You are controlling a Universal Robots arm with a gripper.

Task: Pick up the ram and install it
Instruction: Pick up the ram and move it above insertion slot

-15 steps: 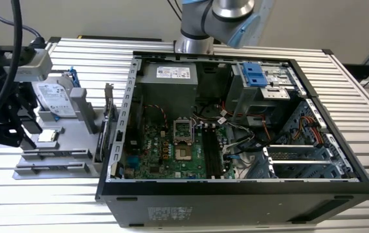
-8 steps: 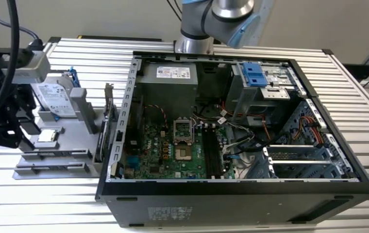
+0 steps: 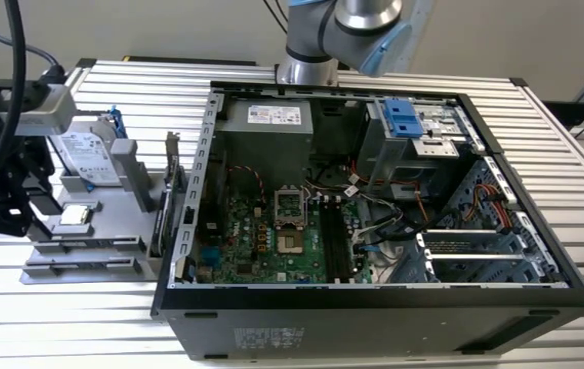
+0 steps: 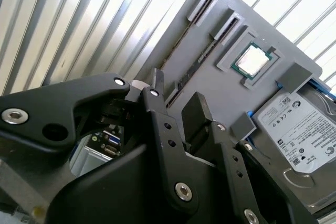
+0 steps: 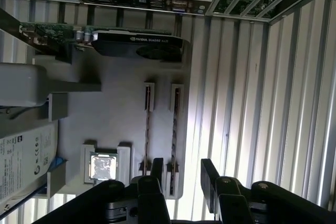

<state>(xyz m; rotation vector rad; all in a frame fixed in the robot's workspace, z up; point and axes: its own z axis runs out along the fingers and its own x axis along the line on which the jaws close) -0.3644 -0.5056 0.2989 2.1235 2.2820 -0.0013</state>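
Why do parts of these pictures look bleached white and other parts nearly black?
Second wrist view: glare bleaches the ribbed table white. First wrist view: a bright streak crosses the table; the tool is a dark silhouette. Exterior view: evenly lit, with the computer case shaded inside.

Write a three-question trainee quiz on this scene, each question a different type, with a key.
1. True or false: the hand is shut on the ram.
2. Which lies on the grey holder beside the hard drive? A) processor chip B) screwdriver C) fan
3. Fill in: the side panel of the computer case is ____.
Key: 1 false, the hand is open; 2 A; 3 off.
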